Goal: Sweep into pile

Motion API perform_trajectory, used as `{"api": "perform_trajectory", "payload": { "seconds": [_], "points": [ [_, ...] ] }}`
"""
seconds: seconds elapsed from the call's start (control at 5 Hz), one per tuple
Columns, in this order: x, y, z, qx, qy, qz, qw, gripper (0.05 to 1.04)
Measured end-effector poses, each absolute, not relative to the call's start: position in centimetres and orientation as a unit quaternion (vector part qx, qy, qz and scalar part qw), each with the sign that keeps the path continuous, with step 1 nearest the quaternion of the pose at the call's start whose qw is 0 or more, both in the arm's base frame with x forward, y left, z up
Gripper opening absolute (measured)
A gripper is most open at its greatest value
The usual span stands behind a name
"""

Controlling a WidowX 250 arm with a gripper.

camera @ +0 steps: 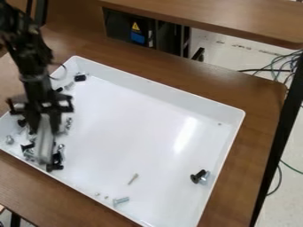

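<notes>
Claw [47, 120] grasping a pale tool [44, 146], near-upright, inside the tray [160, 86] at its left end, among clustered screws [28, 150]. Black screw [197, 177] near the tray's right wall; silver bolt [121, 201] near its front wall. Tray rests on bench [251, 93].

Bright, soft light bathes a white tray [130, 119], where a slanting streak of glare whitens the bottom near the right-hand corner. The streak points to a light overhead. Faint gray shading softens the inner face of the tray's far wall, and deep shadow sits beneath the far desk [201, 15]. At left, the black arm [31, 60] and gripper [45, 129] are blurred, their outlines smeared. The tray's rim runs straight along its far side.
</notes>
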State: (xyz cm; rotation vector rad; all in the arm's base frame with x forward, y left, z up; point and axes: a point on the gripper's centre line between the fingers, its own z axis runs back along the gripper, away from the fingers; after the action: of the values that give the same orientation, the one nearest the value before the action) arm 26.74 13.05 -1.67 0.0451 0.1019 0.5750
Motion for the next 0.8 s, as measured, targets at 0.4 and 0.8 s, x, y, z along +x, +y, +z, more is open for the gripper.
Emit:
{"api": "perform_trajectory", "payload": {
  "seconds": [0.4, 0.8],
  "points": [
    [29.8, 10.0, 1.8, 0.018, 0.012, 0.229, 0.973, 0.349],
    [32.6, 2.0, 2.0, -0.055, -0.041, 0.386, 0.92, 0.349]
  ]
}}
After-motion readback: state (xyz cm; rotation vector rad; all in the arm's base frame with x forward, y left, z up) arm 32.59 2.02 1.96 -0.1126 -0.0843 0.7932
